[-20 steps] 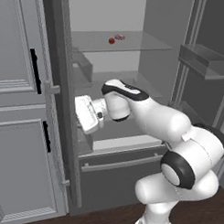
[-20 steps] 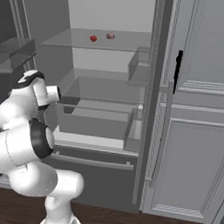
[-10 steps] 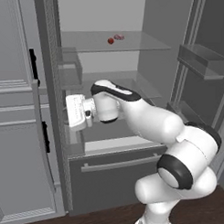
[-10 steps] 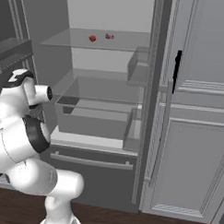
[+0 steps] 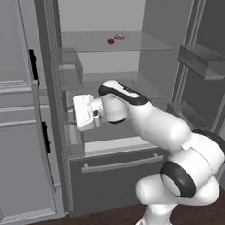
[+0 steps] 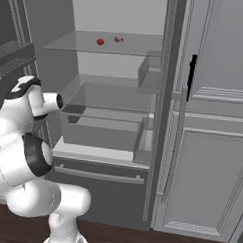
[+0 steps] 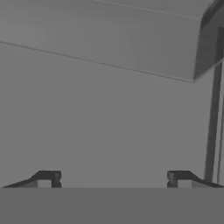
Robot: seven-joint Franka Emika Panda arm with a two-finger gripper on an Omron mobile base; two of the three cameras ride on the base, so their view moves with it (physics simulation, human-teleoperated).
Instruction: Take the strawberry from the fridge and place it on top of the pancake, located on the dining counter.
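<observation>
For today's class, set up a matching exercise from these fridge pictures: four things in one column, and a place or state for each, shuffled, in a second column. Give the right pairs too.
Things:
1. strawberry
2. pinkish lump
3. gripper
4. fridge drawer

Places or states:
A. shut, at the bottom of the fridge
B. open, holding nothing
C. on the top glass shelf, deep red
D. on the top glass shelf, paler, beside the berry

Pairs: 1-C, 2-D, 3-B, 4-A

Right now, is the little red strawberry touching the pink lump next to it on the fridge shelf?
Apart. The right base view shows the strawberry and the pinkish lump with bare glass shelf between them; in the left base view the two nearly meet.
</observation>
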